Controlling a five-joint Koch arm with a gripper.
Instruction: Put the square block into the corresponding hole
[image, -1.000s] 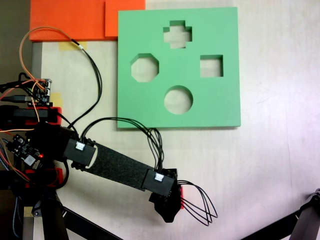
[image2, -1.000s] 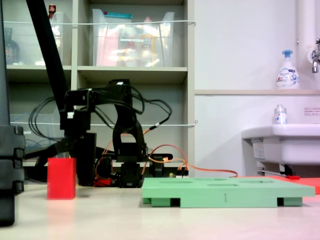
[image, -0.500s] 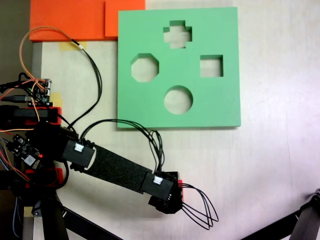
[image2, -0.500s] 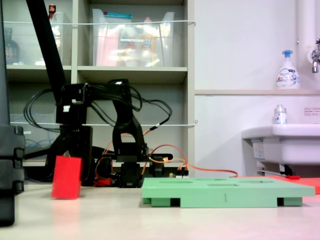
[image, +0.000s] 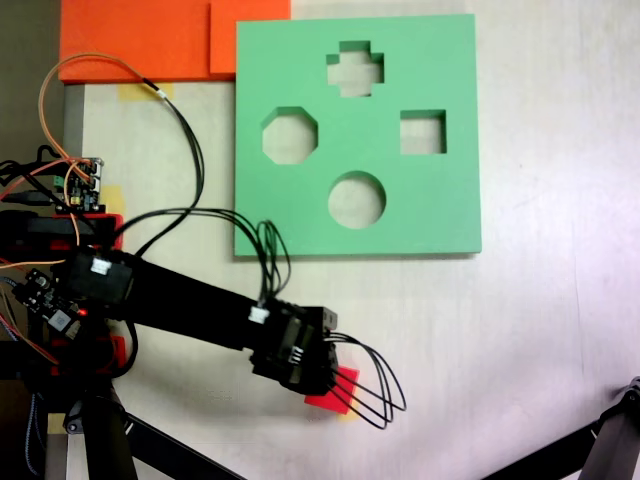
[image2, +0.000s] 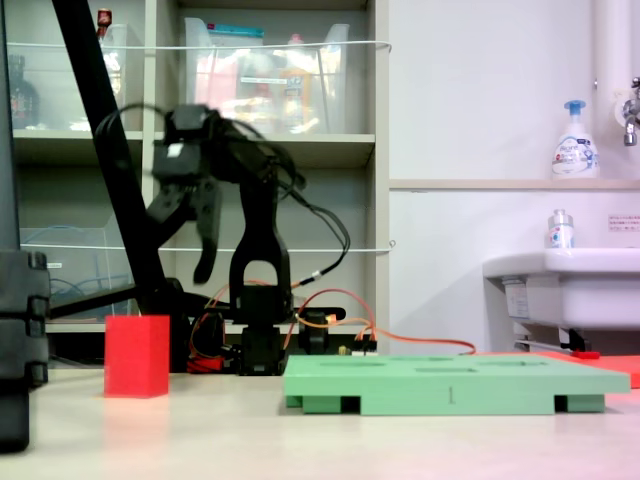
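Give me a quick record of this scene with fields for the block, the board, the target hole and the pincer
block: square block, red, upright on the table, apart from the board
board: green foam board, flat on the table, four cut-outs
target hole: square cut-out, open, nothing in it
pincer: pincer raised above the block, jaws slightly open, holding nothing
other holes: cross, octagon, round
task state: block not yet in the hole
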